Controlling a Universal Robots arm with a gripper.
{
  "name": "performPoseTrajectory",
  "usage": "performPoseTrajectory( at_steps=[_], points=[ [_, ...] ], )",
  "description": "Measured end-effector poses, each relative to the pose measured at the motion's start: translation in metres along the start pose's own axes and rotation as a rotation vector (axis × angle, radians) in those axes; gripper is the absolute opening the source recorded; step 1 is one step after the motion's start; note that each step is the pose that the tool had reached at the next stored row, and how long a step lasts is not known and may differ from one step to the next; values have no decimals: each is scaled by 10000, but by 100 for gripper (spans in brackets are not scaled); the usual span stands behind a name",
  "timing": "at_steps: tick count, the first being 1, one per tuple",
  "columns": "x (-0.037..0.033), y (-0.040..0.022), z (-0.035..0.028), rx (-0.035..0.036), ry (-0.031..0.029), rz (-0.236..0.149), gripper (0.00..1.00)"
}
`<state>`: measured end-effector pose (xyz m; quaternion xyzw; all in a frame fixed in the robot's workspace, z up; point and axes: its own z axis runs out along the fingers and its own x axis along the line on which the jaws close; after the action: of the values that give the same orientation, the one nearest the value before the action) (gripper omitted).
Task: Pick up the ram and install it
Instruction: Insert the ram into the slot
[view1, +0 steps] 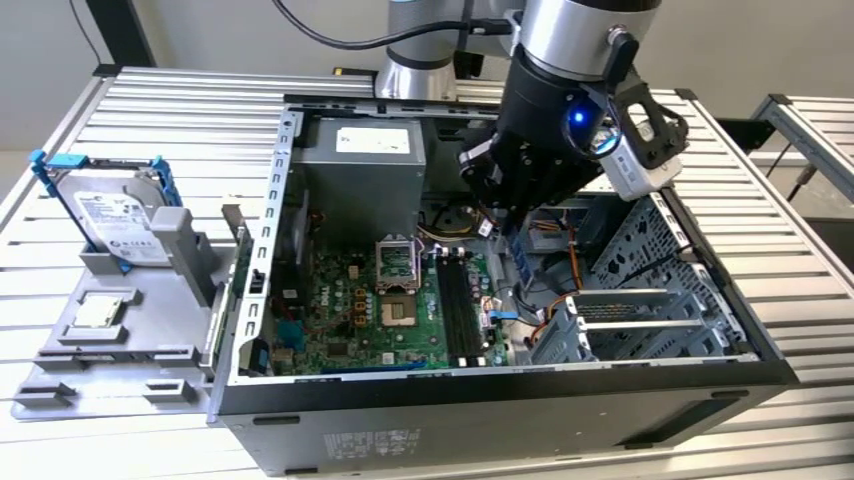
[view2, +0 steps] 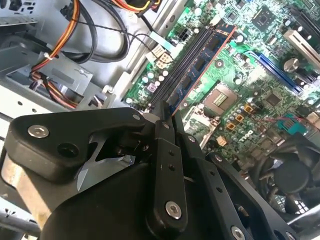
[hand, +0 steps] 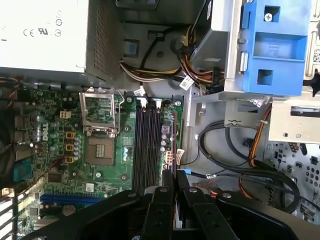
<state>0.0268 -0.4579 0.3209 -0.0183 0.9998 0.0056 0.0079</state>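
Centre-right of the exterior view, inside the open computer case (view1: 287, 180): gripper (view1: 511, 232) hangs over the motherboard (view1: 354, 310), fingers clamped on the ram (view1: 522, 262). In the second wrist view the ram (view2: 200, 62) runs parallel to the black memory slots (view2: 182, 62), close beside them; contact unclear. Hard drive (view1: 114, 215) stands outside the case, at the exterior view's left.

Gripped end of ram (view2: 200, 65) hidden inside gripper (view2: 163, 119); arm (view1: 574, 30) cut off at exterior view's top.

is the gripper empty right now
No, in the second wrist view the gripper is shut on the ram, which sticks out from it over the motherboard.
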Motion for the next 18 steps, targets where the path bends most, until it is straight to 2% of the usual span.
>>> performPoseTrajectory(
  at_steps=[7,12,17,18],
  points=[
    [35,2,126,4,-2,115,0],
    [92,3,216,12,-15,380,0],
    [109,6,307,38,-31,683,0],
    [115,10,343,41,-33,807,0]
  ],
)
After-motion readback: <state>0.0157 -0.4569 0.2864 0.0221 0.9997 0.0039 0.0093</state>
